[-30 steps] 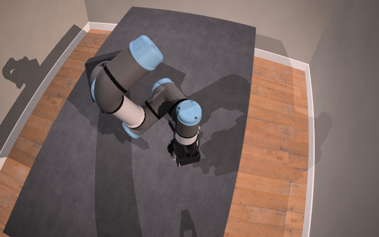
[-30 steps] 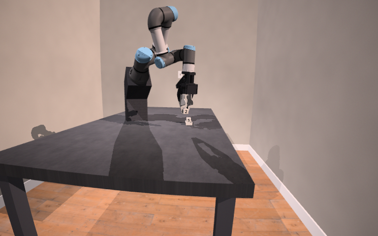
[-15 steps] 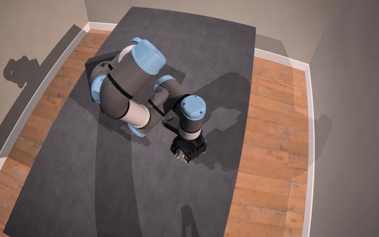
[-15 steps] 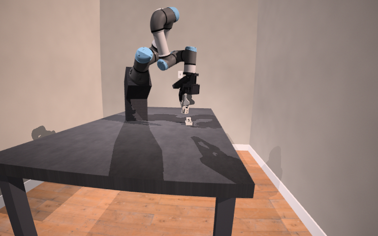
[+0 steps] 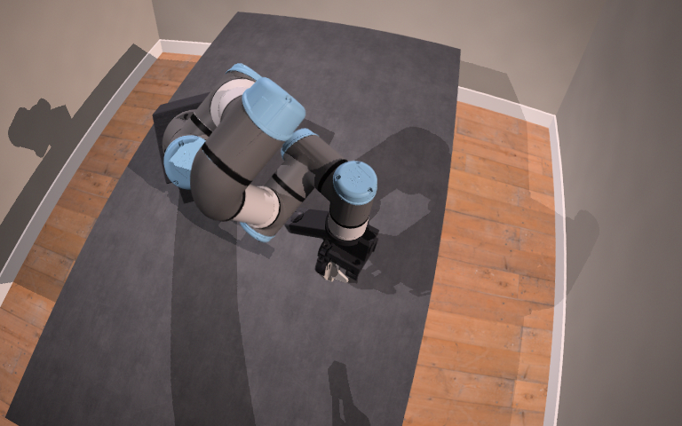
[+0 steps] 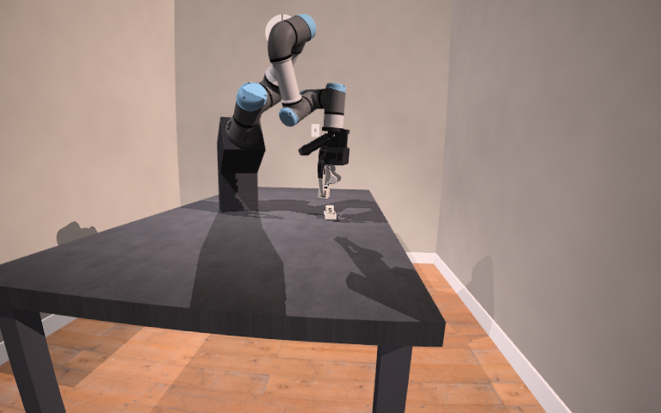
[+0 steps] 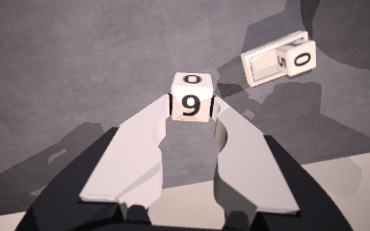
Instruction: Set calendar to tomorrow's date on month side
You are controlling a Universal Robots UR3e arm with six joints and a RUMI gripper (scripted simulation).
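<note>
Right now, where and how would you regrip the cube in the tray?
Come from above, fingers on two opposite upright sides of the cube. It stands proud of the tray, so its upper part looks grippable; the gripper must first free itself of the other cube.

– How's the arm?
– My arm point(image 5: 221, 161) point(image 6: 285, 80) is up off its base point(image 6: 238, 187), elbow point(image 5: 216, 185) point(image 6: 282, 41) high, folded over & down to the wrist.
– Wrist?
– Wrist point(image 5: 352, 201) point(image 6: 335, 104) hangs approx. vertical, blue cap on top, pale ring at the lower end, gripper point(image 5: 336, 273) point(image 6: 324, 193) point(image 7: 191, 96) right under it.
– Gripper pose?
– Pointing down, fingertips lowest, above the table. Black body, pale fingers.
– Open or closed?
– Closed on a cube, one fingertip on each side of it, L & R in the wrist view.
– Fingers even?
– Yep, approx. symmetrical in that view, both angling in toward the tips, w/ a gap btwn them further back.
</note>
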